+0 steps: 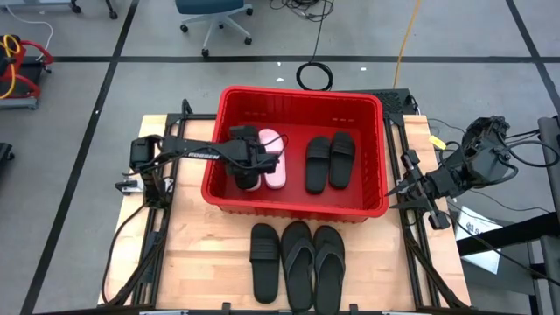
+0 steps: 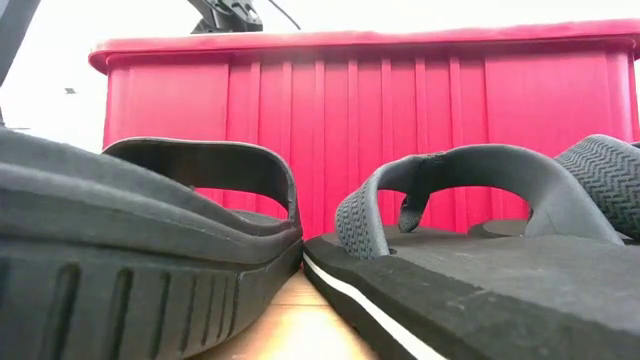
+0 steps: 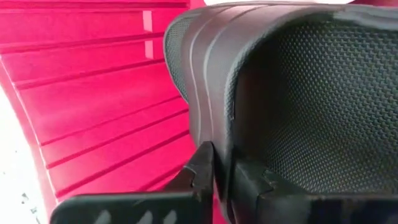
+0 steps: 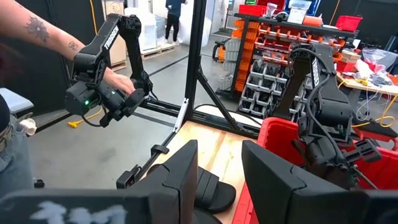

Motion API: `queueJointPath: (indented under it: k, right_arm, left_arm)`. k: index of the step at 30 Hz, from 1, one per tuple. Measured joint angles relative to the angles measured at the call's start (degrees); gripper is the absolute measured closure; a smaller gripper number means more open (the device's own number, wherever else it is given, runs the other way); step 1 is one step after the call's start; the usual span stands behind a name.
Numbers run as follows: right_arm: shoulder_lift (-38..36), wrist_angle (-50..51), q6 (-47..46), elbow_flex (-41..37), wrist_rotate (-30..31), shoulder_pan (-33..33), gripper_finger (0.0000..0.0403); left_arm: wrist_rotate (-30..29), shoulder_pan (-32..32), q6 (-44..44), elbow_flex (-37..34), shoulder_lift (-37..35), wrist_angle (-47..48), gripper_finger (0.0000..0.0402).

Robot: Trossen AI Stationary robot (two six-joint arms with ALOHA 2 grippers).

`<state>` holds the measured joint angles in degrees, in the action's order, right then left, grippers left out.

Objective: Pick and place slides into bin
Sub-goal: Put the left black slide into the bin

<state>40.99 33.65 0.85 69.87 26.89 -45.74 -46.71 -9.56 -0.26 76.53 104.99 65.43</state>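
Three slides remain on the table's near edge: a wide-strap slide and the thong pair, side by side, long axes running from the near edge toward the bin, just short of its near wall. Inside the bin, a black pair lies flat at the right of the floor, also lengthwise near-to-far, and a pink slide sits left of centre with the same heading. Over that left half, the left gripper reaches in low above the floor, right against the pink slide. In the left wrist view its fingers pinch the edge of a black strap slide, the sole hanging in front of the camera; that looks like a drop about to happen, with the grip seemingly starting to loosen. Holding by the edge keeps the fingers clear of the floor when it lets go. Over the table's right side, the right gripper waits, fingers apart and empty, clear of the left arm's working room.
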Motion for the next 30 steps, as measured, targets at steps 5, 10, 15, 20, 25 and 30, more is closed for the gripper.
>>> queueJointPath:
  k: [5,10,15,20,25,30]
  right_arm:
    - [0.02,-0.02,0.06,0.0,0.0,-0.02,0.0287]
    - [0.01,-0.47,0.06,0.0,0.0,-0.01,0.0287]
    - [0.01,-0.85,0.06,0.0,0.0,0.0,0.0287]
    - [0.01,-0.85,0.05,0.0,0.0,-0.01,0.0287]
    - [0.01,-0.86,0.04,-0.01,0.0,-0.02,0.0287]
    - [0.01,-0.86,0.04,-0.01,0.01,0.0,0.0287]
  left_arm:
    - [0.21,-0.49,0.04,-0.07,0.0,0.01,0.0362]
    - [0.23,-1.0,0.1,-0.11,0.04,0.02,0.0346]
    - [0.44,-1.66,0.08,-0.15,0.07,0.04,0.0316]
    - [0.63,-2.1,-0.01,-0.15,0.09,0.06,0.0284]
    - [0.69,-2.05,-0.01,-0.15,0.11,0.07,0.0268]
    - [0.85,-2.01,-0.87,1.01,0.17,2.5,0.027]
